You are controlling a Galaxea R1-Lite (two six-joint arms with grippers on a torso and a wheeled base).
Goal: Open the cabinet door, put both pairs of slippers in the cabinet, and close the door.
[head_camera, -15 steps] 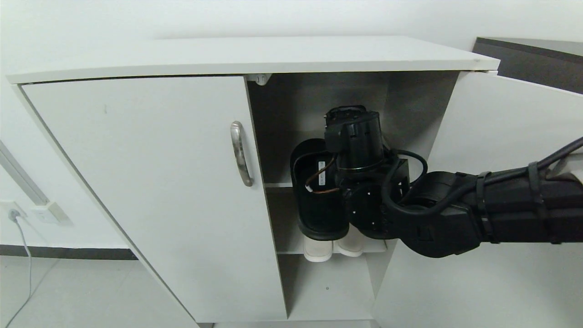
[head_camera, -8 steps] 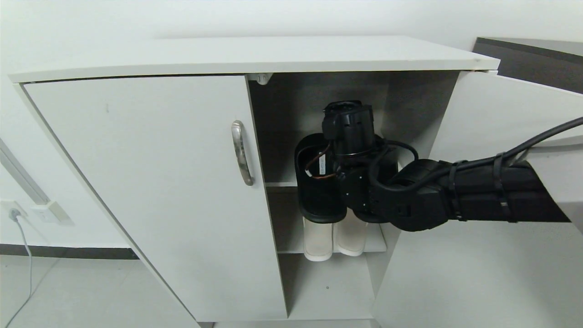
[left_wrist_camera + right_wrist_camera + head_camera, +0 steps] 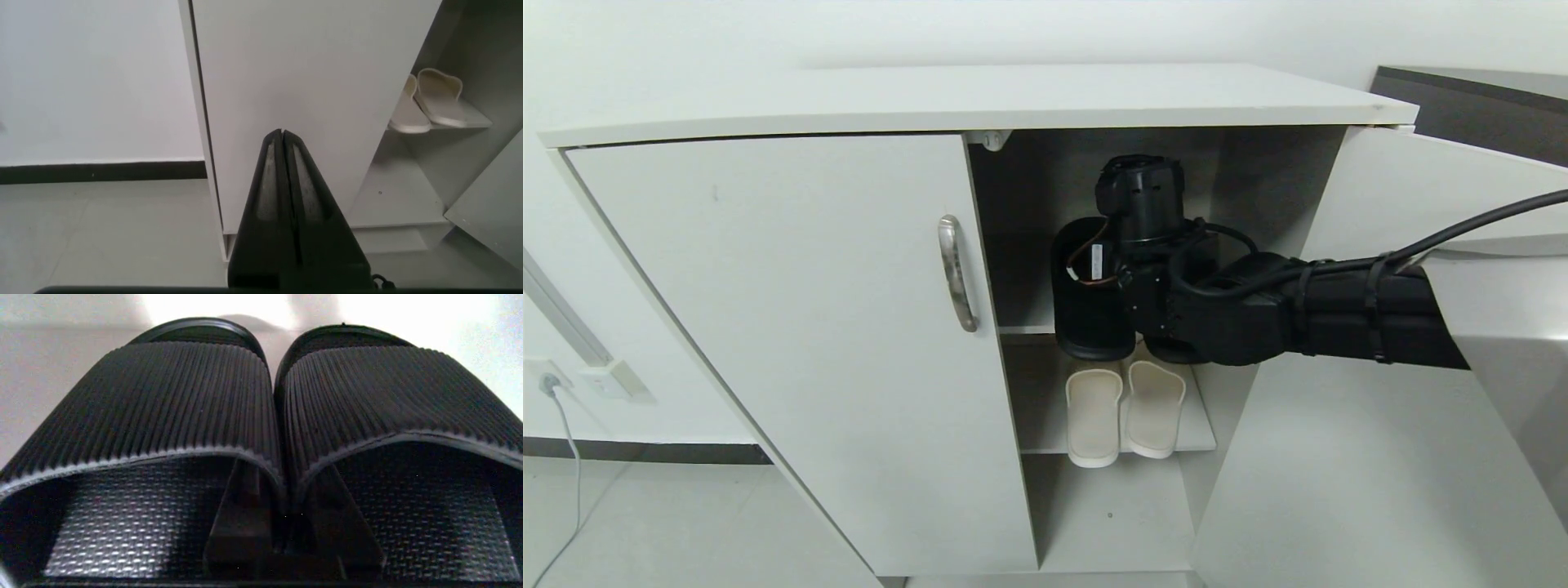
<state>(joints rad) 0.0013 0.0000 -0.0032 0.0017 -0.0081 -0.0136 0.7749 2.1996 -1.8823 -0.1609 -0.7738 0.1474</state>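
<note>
A white laminate two-door cabinet fills the middle of the head view. Its flat left door is closed and carries a curved metal handle. Its right door is swung open and runs off the lower right edge of the frame. In the open bay at centre, the right gripper holds a pair of black ribbed rubber slippers at the level of the upper shelf. In the right wrist view one dark finger sits inside each slipper under the strap, and the two are clamped together on the adjoining inner walls. The wrist housing hides most of the right-hand slipper in the head view. Whether the soles rest on the upper shelf or hang just in front of it cannot be told. Directly below them, a pair of cream smooth-soled slippers lies side by side on the middle shelf, with the heels at or slightly over its front edge. This pair also shows at the upper right of the left wrist view, partly cut off by the closed door's edge. The left gripper is at the lower centre of that view, in front of the closed door's lower part and above the grey floor. Its jaws are pressed flat together with nothing between them.
</note>
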